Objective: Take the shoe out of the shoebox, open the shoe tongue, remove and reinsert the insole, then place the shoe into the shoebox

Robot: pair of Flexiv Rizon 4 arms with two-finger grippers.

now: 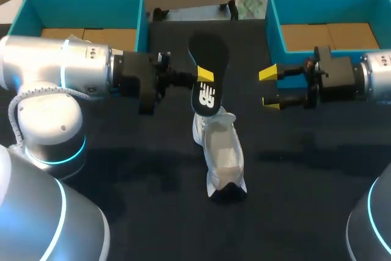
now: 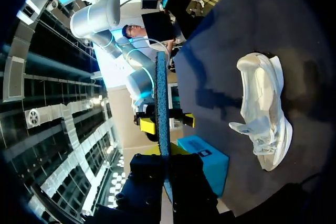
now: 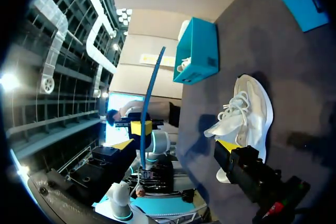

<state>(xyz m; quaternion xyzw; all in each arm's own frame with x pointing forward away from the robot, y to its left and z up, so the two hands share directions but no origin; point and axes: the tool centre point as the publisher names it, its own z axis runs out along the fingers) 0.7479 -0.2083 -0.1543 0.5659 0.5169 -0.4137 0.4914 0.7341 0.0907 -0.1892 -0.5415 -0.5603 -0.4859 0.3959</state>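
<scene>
Evidently halfway: the shoe [image 1: 221,151] lies out on the desk [image 1: 305,169], long axis near-to-far, laced end seemingly away. Just beyond, the left gripper [image 1: 206,79] pinches the freed insole [image 1: 209,50] roughly level, its length also near-to-far. The right gripper [image 1: 269,88] hovers spread and empty. Reinserting, then returning the shoe to a shoebox [image 1: 324,7], remains.

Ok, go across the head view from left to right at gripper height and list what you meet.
left arm → insole → right gripper → right arm
</scene>
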